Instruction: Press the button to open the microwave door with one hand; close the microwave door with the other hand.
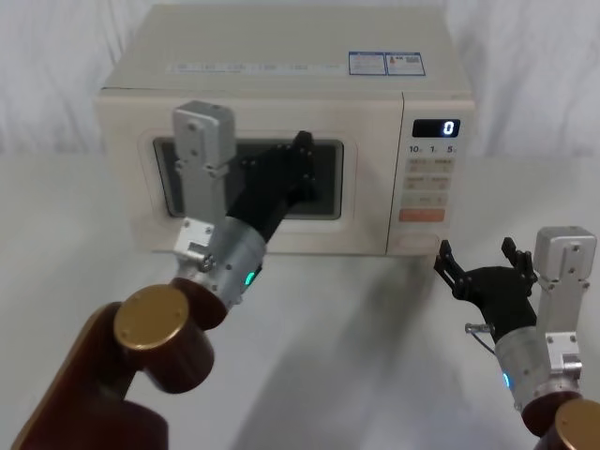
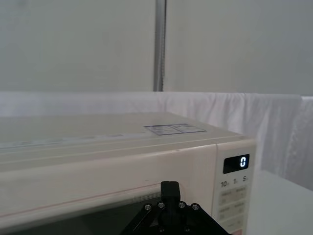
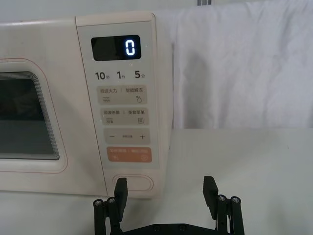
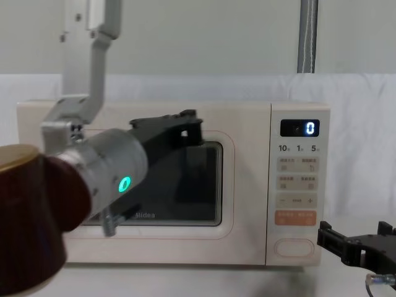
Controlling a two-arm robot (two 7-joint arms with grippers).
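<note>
Head view: my left gripper is up against the microwave door, its tip over the upper part of the dark window, and the door looks flush with the cabinet, so I judge it shut or very nearly so. Whether my left fingers are parted or pinched I cannot tell; they are seen end-on and merge with the window behind them. My right gripper hangs low in front of the control panel, well back from it, fingers spread wide and holding nothing. In the right wrist view the button sits at the foot of the panel, just under the orange key, a little to one side of the gap between my right fingers.

The risks I see from here: if the latch has not caught, the door could spring ajar the moment my left arm eases off, so the push should be firm and square. Pressing on the window rather than the frame might slide the whole oven back on the white tabletop. And if my right drifts forward, it could touch the button and release the door again.
</note>
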